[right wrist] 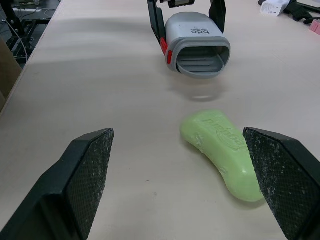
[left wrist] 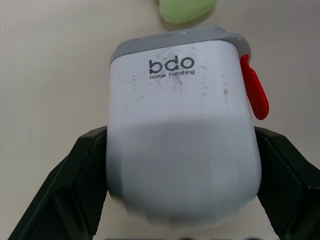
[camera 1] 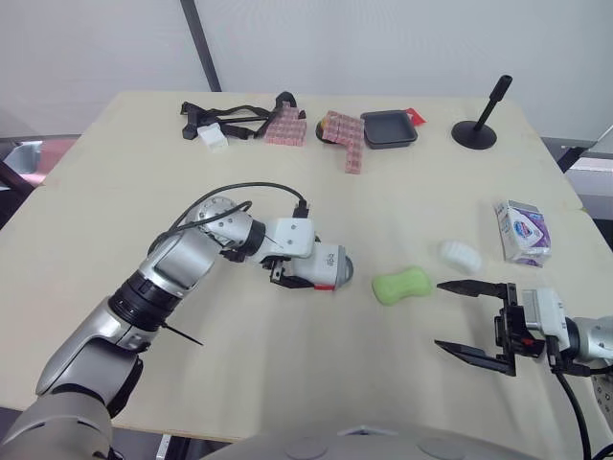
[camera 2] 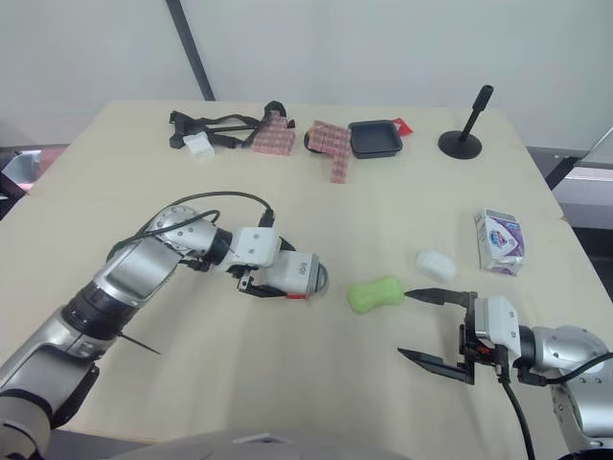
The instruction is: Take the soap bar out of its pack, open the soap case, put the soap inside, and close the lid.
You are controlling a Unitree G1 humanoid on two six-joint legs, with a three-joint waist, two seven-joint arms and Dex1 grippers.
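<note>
bare green soap bar [camera 1: 401, 285] lying on the worktop [camera 1: 115, 192], out of its pack [camera 1: 522, 232], which sits apart from it toward the robot's right. judged from this, your first step is done.

the soap case [camera 1: 321, 267] lies on its side, pinched across its white body by the fingers of the left gripper [left wrist: 181, 150]. its grey-rimmed mouth faces the soap and shows a ribbed hollow, so the case reads as open. a red latch tab [left wrist: 255, 95] stands out at one side of the rim. a small white rounded piece [camera 1: 460, 255] rests near the soap, between it and the pack. you cannot tell from here whether it is the lid.

the right gripper [camera 1: 439, 314] hovers low near the soap with its fingers spread wide and nothing between them. the soap lies just ahead of the fingers, not yet grasped.

left for you: close the right fingers on the soap, feed it into the mouth of the case, then shut the lid. by this reading, about half of the task is complete.
</note>
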